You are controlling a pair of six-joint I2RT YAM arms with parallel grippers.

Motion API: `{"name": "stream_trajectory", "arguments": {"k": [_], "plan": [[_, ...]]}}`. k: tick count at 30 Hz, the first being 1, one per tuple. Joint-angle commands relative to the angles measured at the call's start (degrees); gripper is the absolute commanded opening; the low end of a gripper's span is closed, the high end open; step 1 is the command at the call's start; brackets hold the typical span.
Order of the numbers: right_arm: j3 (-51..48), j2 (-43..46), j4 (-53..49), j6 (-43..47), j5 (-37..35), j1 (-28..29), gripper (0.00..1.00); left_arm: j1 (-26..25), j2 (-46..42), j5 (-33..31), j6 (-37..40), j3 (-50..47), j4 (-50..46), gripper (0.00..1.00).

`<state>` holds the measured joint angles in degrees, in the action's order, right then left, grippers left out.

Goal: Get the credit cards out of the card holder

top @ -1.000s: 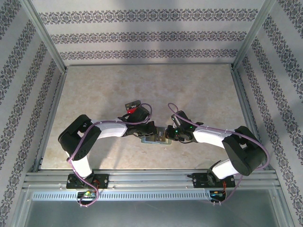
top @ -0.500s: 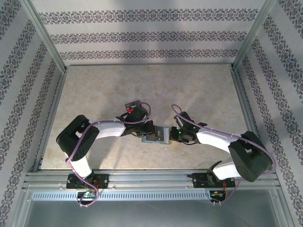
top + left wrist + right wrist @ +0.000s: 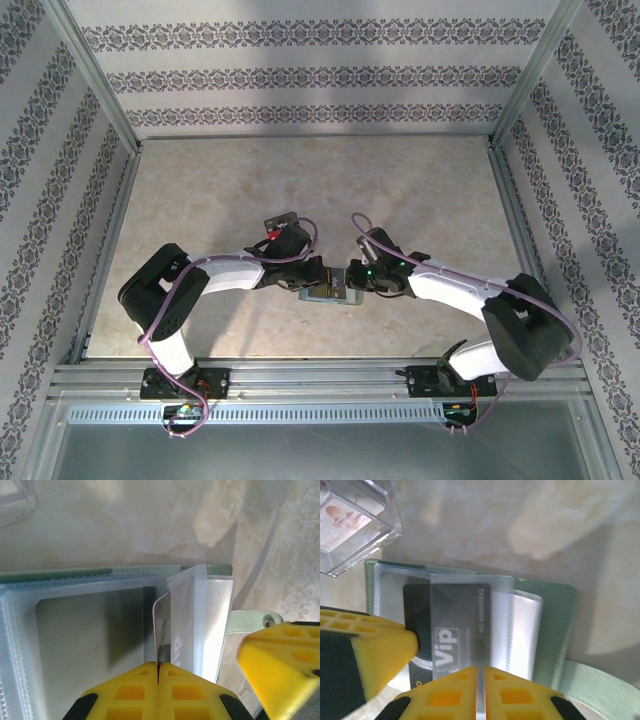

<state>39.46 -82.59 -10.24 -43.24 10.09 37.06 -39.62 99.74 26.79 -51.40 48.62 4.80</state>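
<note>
Half a second ago our right arm stood drawn back from the card holder (image 3: 330,294). It has come in again, and the right pincer (image 3: 480,692) is back at the holder's right side. The left arm has hardly shifted.

Nearest to us, the two arms bend inward from their bases and meet at the holder. It lies open on the table (image 3: 420,190), near the front edge and about midway across.

The left pincer (image 3: 158,677) is closed flat on the end of a dark grey credit card (image 3: 415,610) marked "Vip". The card stands partly out of its clear sleeve (image 3: 502,630), toward that pincer. The right pincer is all but closed on a thin clear edge, which we take for the sleeve's leaf. Whether any card lies in that pinch we cannot tell.

Just beyond the holder sits a clear plastic tray (image 3: 352,522), apart from it.

We judge this card's withdrawal to be in hand and partly done. Next, the left pincer should draw the card straight along the sleeve's opening while the right holds the leaf back. A skewed pull could drag the soft holder along. We can make out another card, a black and red one at the tray; whether the holder has any others we cannot make out.
</note>
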Motion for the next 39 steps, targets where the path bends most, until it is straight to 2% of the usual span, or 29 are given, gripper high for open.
{"name": "stream_trajectory", "arguments": {"k": [1, 16, 28, 39], "plan": [[1.70, -3.17, 2.24, 0.40, 1.41, 1.08, 0.12, 0.67, -1.07, 0.02, -1.10, -1.45, 1.72, 0.00], [-0.49, -9.11, 2.68, -0.15, 1.07, 0.35, 0.13, 0.68, -2.23, -0.41, -2.13, -2.52, 2.63, 0.00], [-3.69, -7.35, 1.98, 0.07, 0.46, -1.94, 0.12, 1.03, -2.62, -0.86, -1.28, -3.37, 2.33, 0.00], [-4.57, -6.89, 1.58, 0.35, 0.46, -3.05, 0.12, 2.04, -8.36, -1.18, 5.41, -1.31, -5.93, 0.00]]}}
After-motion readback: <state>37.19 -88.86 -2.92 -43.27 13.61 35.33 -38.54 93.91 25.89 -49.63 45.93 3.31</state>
